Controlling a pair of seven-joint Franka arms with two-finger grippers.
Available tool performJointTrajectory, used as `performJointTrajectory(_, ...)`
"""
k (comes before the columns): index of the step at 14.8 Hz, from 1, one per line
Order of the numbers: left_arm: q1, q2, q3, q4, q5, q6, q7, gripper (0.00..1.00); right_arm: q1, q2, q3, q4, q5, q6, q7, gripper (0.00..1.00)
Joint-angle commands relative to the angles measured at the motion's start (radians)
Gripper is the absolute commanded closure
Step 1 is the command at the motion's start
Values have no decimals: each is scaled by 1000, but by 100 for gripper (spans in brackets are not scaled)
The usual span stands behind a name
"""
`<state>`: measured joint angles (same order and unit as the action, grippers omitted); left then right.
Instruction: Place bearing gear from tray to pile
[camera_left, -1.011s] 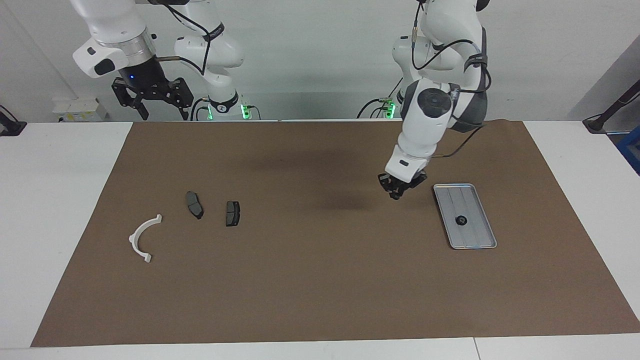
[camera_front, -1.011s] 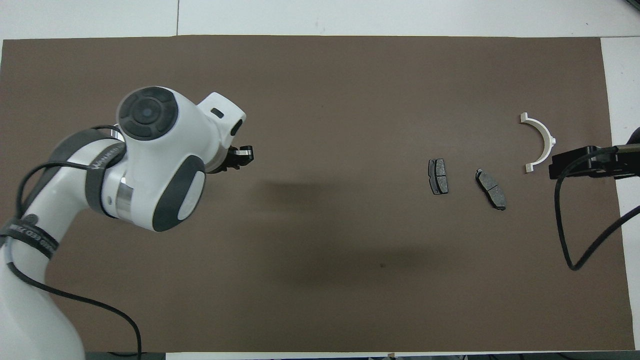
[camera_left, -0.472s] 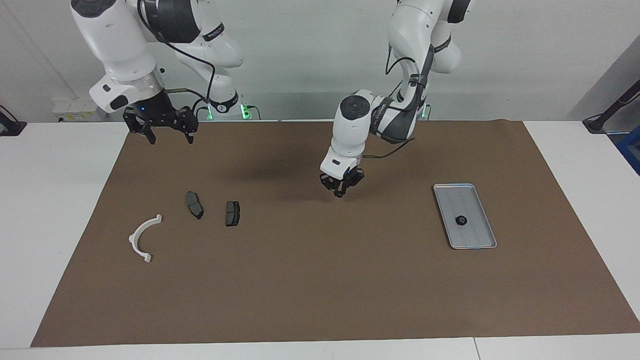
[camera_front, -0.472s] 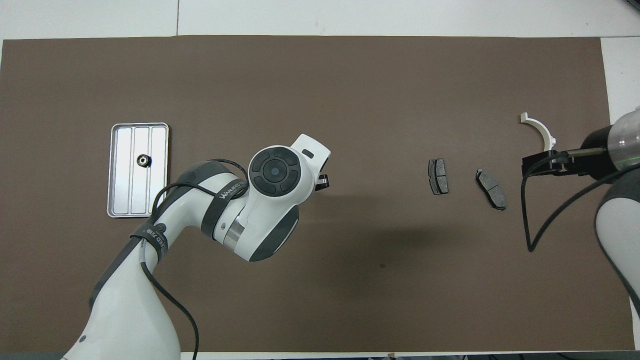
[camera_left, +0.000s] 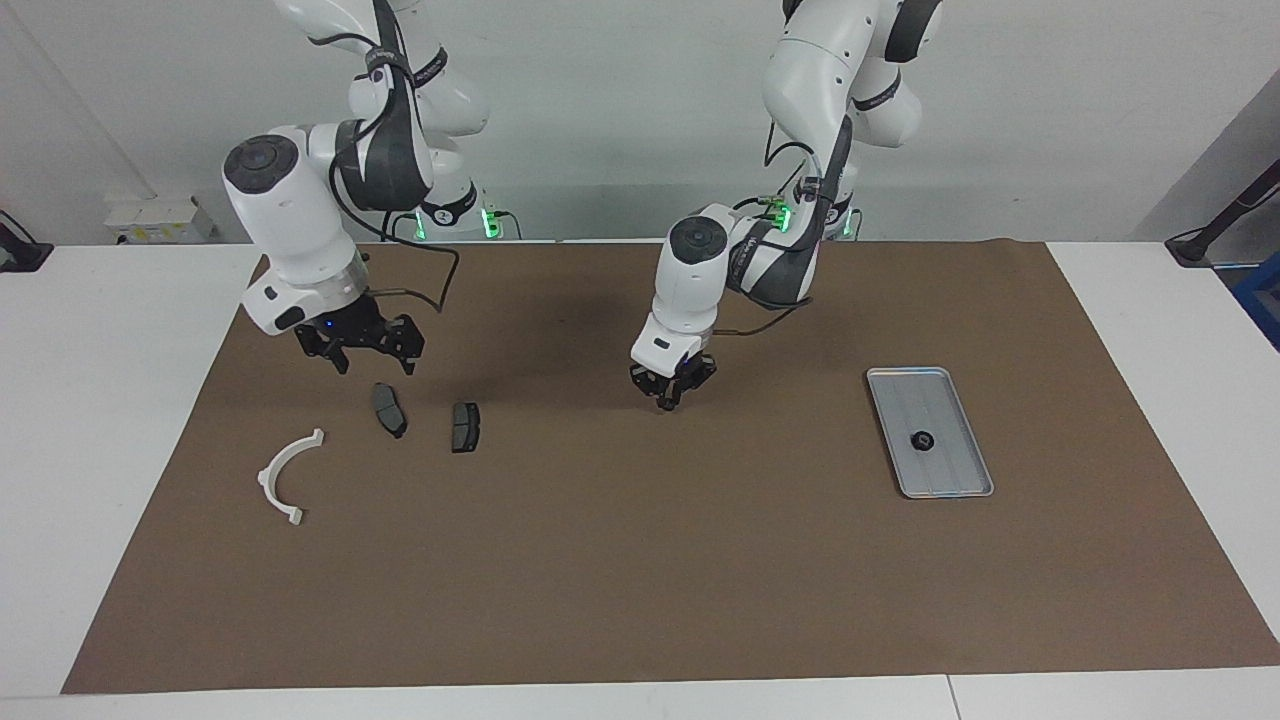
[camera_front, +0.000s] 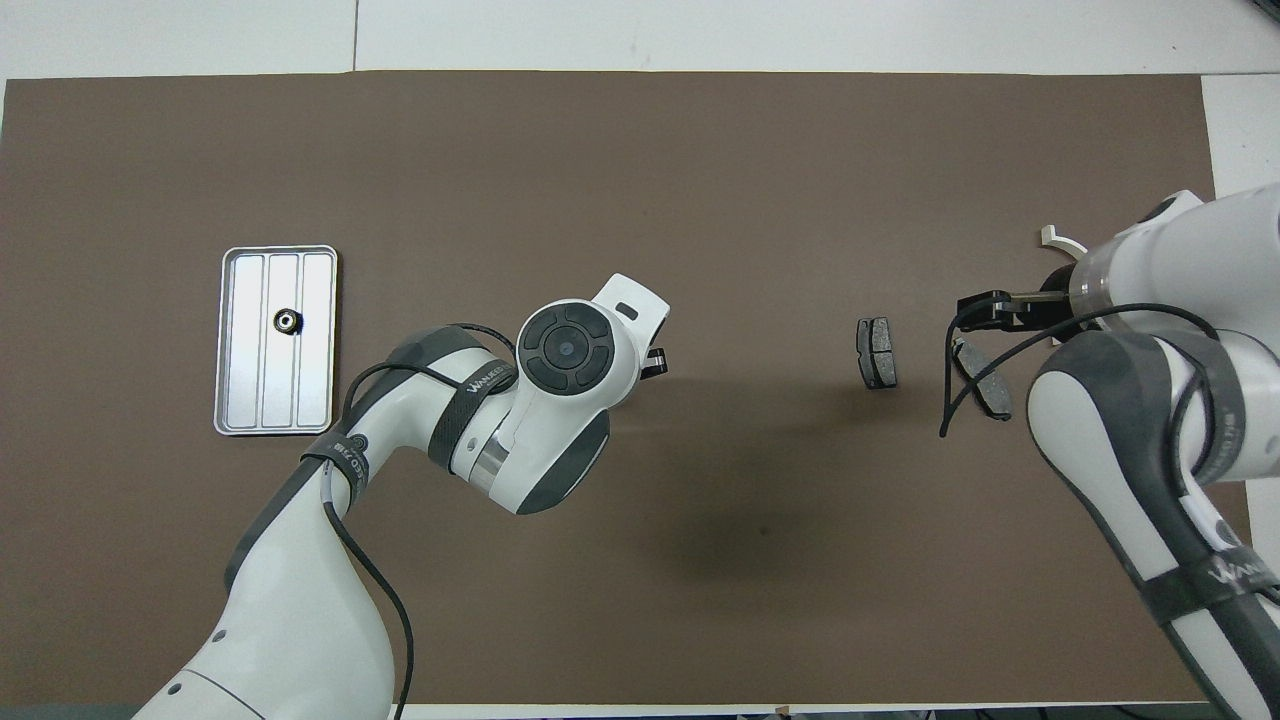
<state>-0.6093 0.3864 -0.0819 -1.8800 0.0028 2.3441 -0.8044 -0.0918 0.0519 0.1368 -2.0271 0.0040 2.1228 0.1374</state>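
The fingers of the left gripper are a little apart, and I cannot see any object between them; the gripper hangs low over the bare brown mat, about in the middle of the table. One second ago this same gripper was just beside the tray, and since then it has travelled away toward the right arm's end, slowing down in the last half second. The bearing gear, a small dark ring, lies inside the tray as before, around the middle of it, so in my judgement the left gripper carries nothing and the pick has not succeeded or was not tried. The right gripper has its fingers apart and holds nothing; it has come down from high near its base and now hovers over the nearer brake pad of the pile, with the second brake pad beside and the white bracket a little farther from the robots. For the task this means nothing is transferred yet: the gear must first be grasped in the tray, well apart from the pile.
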Motion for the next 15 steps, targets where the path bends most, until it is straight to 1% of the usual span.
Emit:
performJointTrajectory(1, -17, 2, 17, -40, 0, 67, -12, 100, 21, 60, 1, 5, 13, 84, 73, 0)
performJointTrajectory(2, -17, 2, 17, -45, 0, 76, -12, 100, 21, 77, 1, 7, 11, 107, 82, 0)
performJointTrajectory(4, -18, 2, 17, -45, 0, 73, -13, 100, 32, 94, 1, 7, 11, 117, 97, 0)
performJointTrajectory(5, -18, 0, 19, -45, 0, 63, -12, 60, 35, 94, 1, 8, 11, 117, 103, 0)
performJointTrajectory(6, -17, -1, 19, -42, 11, 37, -6, 3, 35, 94, 1, 8, 10, 117, 105, 0)
performJointTrajectory(7, -3, -6, 19, -27, 32, -26, 11, 0, 35, 94, 1, 8, 10, 117, 105, 0)
performJointTrajectory(8, 15, -18, 19, -10, 43, -78, 57, 0, 35, 94, 1, 8, 8, 117, 105, 0)
performJointTrajectory(11, 168, -150, 17, -13, 42, -210, 305, 0, 43, 94, 1, 8, 7, 115, 113, 0)
performJointTrajectory(13, 288, -185, 17, -10, 40, -247, 471, 0, 87, 92, 1, 10, 5, 108, 180, 0)
performJointTrajectory(15, 402, -185, 17, -4, 40, -237, 618, 0, 159, 92, 3, 18, 1, 100, 314, 0)
